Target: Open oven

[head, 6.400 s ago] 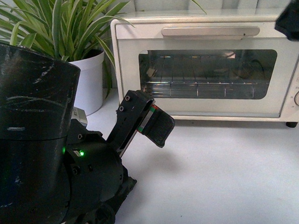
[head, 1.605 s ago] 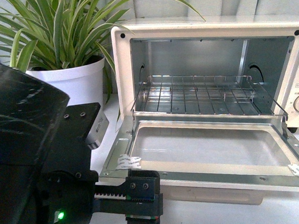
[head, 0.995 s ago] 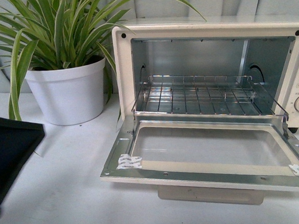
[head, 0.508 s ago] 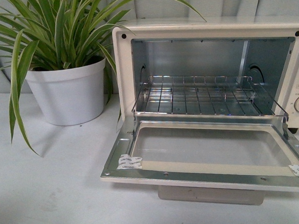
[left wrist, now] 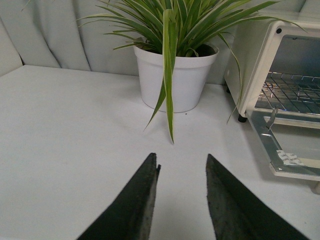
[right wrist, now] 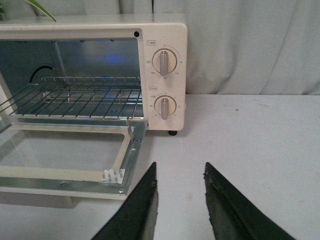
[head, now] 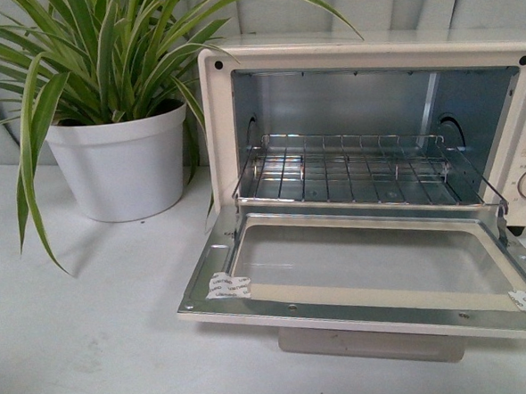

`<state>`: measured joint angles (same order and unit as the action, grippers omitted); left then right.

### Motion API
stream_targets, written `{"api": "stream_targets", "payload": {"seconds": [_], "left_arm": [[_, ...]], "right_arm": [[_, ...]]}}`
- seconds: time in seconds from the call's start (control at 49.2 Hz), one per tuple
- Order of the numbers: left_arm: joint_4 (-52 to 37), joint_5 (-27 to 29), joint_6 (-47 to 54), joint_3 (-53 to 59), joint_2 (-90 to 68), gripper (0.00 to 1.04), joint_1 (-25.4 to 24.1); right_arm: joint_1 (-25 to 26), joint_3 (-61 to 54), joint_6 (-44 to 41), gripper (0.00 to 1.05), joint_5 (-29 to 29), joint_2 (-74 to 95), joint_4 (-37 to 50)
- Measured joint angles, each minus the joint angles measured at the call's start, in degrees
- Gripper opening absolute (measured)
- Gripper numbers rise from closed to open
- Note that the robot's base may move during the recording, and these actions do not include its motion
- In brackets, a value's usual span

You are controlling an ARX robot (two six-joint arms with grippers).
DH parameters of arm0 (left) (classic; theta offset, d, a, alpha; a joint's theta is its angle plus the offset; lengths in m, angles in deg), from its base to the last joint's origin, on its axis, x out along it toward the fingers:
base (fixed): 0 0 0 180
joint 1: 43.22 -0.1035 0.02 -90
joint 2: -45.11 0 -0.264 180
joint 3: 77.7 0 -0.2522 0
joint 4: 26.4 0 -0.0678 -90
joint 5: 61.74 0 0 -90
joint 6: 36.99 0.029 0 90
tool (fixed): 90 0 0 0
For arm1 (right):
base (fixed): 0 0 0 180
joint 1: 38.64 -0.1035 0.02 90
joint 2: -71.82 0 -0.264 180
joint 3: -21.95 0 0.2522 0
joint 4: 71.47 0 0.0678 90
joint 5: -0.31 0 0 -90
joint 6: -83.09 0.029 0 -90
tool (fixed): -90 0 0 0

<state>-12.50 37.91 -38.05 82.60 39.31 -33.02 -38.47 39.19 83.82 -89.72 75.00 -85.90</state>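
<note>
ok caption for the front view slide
Oven with door folded down flat, bare rack inside, potted plant beside it.

White table (head: pixel 94 350) carries oven (head: pixel 361 52), door down; white potted plant (head: pixel 118 166) beside it.

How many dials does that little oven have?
2. Both sit on the oven's control panel beside the open door: the upper dial and the lower dial directly beneath it. The front view shows only one, at the picture's edge.
</note>
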Motion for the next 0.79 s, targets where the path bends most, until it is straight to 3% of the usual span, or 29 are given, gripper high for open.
{"api": "stream_targets", "payload": {"seconds": [0.102,0.183,0.792], "left_arm": [[0.3,-8.5,0.3,1.0,1.4,0.15,-7.0],[0.3,-8.7,0.3,1.5,1.9,0.04,-9.6],[0.2,-9.5,0.6,5.2,5.6,0.04,-10.0]], "right_arm": [[0.0,-0.5,-0.3,0.09,0.0,-0.5,0.1],[0.0,-0.9,-0.5,0.01,0.0,-0.9,0.1],[0.0,-3.1,-0.5,0.01,0.0,-3.0,0.5]]}}
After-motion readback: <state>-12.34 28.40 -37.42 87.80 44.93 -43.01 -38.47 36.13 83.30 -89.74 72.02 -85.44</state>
